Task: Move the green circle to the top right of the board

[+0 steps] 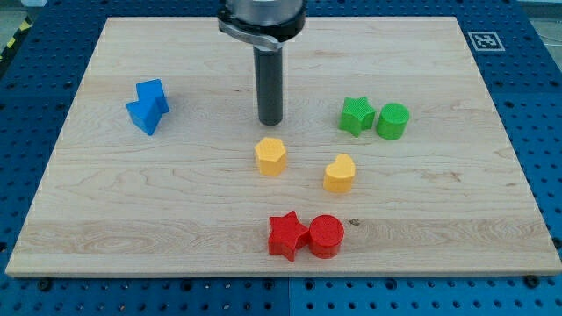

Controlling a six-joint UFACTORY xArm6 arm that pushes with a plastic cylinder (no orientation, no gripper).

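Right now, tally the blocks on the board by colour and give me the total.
Blue: 2, the blue triangle and blue block
Green: 2, the green star and green circle
Yellow: 2, the yellow hexagon and yellow heart
Red: 2, the red star and red circle
Total: 8
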